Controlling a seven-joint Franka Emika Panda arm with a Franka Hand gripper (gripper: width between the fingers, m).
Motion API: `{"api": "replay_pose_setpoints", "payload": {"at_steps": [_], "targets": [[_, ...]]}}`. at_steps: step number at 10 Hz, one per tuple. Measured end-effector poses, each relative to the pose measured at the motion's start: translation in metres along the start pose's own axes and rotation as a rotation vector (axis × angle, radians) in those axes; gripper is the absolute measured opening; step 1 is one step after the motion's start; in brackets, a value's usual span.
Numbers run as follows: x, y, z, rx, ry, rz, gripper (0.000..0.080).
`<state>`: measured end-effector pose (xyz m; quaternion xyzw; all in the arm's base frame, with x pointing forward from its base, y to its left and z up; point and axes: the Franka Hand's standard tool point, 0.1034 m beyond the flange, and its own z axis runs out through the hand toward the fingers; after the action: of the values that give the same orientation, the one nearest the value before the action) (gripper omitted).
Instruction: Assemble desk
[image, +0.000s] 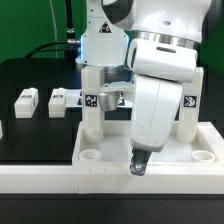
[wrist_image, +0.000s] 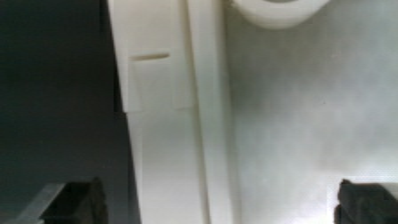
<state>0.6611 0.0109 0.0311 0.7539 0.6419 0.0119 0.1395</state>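
Gripper (image: 140, 166) over near rim of tabletop (image: 108, 148), fingers (wrist_image: 71, 203) spread wide, rim btwn them, nothing pinched. 2 upright legs (image: 90, 112) in far sockets. 2 loose legs (image: 27, 100) on exterior view's left. Prob. btwn legs; next: fetch loose leg.

You've got the white tray-like tabletop (image: 112, 148) lying flat, rim up, w/ open round sockets at both front corners (image: 90, 155). Leg 1 (image: 91, 108) & leg 2 (image: 187, 112) stand upright at its rear corners, on the exterior view's left & right respectively, each showing a b/w square marker. Leg 3 (image: 26, 100) & leg 4 (image: 58, 101) lie on the black table (image: 40, 135) off to the exterior view's left, side by side, apart. Wrist view: raised rim (wrist_image: 169, 130) & one socket (wrist_image: 276, 8), blurred.
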Motion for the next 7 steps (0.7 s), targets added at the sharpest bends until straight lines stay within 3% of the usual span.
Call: {"api": "replay_pose_setpoints", "payload": {"at_steps": [1,4,5,6,7], "targets": [[-0.003,0.003,-0.005,0.003,-0.007,0.003,0.0649],[-0.032,0.011,-0.081,0.031,-0.028,0.07,0.0649],[-0.042,0.014,-0.086,0.028,-0.034,0.089,0.0649],[-0.047,0.013,-0.08,0.033,-0.04,0.152,0.0649],[-0.043,0.012,-0.081,0.032,-0.04,0.25,0.0649]]}}
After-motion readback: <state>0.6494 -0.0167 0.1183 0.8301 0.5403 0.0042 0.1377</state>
